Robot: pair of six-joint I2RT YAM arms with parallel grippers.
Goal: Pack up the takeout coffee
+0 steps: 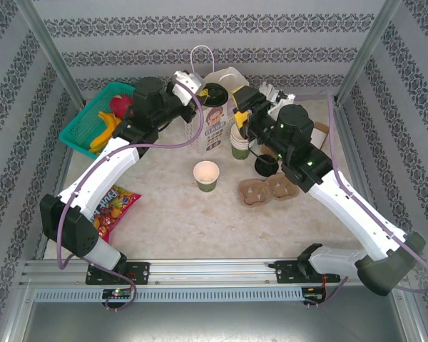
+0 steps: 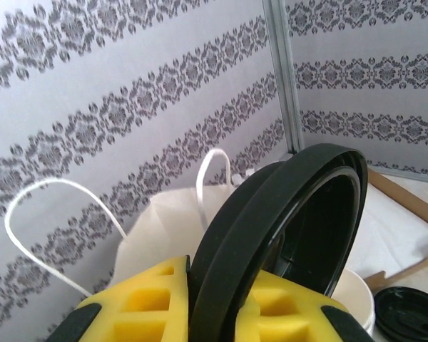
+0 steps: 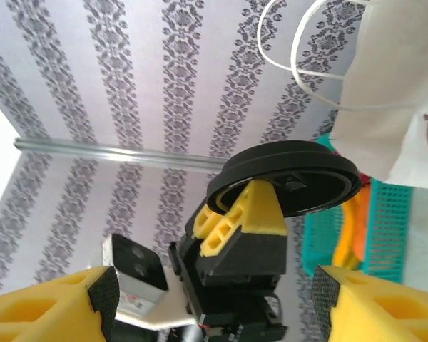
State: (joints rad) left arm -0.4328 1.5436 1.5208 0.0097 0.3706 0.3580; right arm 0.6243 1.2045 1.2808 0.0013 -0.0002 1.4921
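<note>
Our left gripper (image 2: pixel 214 303) clamps the black lid (image 2: pixel 285 214) near the paper bag (image 2: pixel 164 224); our right gripper (image 3: pixel 214 306) stands released, fingers apart.

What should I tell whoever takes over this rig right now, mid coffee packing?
Left gripper: shut on a black lid, held up by the paper bag at the back of the table.
Right gripper: open, empty, close to that lid.
Green cup: upright and lidless, mid-table in front of the bag.
A second black lid lies near the pulp tray.
Done: one lid is in hand.
Left: the cup is not yet lidded and not yet in the bag.
</note>
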